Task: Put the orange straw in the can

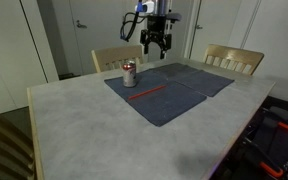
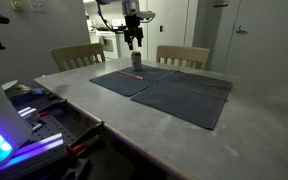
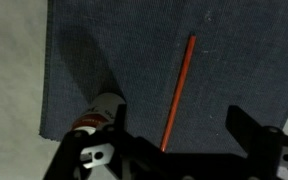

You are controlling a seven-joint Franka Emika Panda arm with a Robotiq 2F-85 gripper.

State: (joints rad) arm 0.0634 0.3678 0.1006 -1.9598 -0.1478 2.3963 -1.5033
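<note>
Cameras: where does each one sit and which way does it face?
Exterior view: above a table corner, facing the chairs; gripper hangs above the mat, near the can.
Exterior view: low at the table edge, looking along it toward the arm.
Wrist view: straight down at the mat; open fingers at bottom.
Shared by wrist and an exterior view: can, straw.

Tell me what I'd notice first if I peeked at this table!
The orange straw pops out first, lying flat on a dark blue mat on the pale table. Right beside it stands a silver can with a red band, near the mat's edge. Above them hangs the robot's black gripper, open and empty.
</note>
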